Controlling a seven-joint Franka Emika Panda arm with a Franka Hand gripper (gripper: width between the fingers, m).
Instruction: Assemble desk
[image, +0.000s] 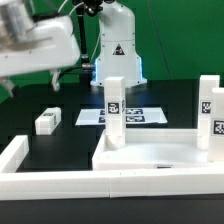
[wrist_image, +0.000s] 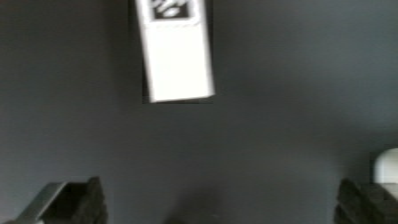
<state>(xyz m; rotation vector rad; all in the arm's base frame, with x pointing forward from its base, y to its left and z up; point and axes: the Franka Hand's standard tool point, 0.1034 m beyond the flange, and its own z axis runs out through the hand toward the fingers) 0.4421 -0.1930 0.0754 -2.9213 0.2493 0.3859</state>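
Observation:
The white desk tabletop (image: 150, 156) lies flat against the border wall at the exterior view's right. Three white tagged legs stand upright at its corners, one at the far left corner (image: 115, 104) and two at the right (image: 210, 112). A loose leg (image: 47, 121) lies on the black table at the left; it also shows in the wrist view (wrist_image: 178, 52), flat, with its tag end far from the fingers. My gripper (image: 50, 72) hangs blurred high above that leg. In the wrist view the gripper (wrist_image: 217, 205) is open and empty, and the leg lies well beyond the fingers (wrist_image: 71, 203).
The marker board (image: 126, 116) lies flat behind the tabletop, in front of the robot base (image: 117, 45). The long low white border wall (image: 60, 182) runs along the front and turns back at the left. A white rounded object (wrist_image: 388, 166) shows at the wrist view's edge.

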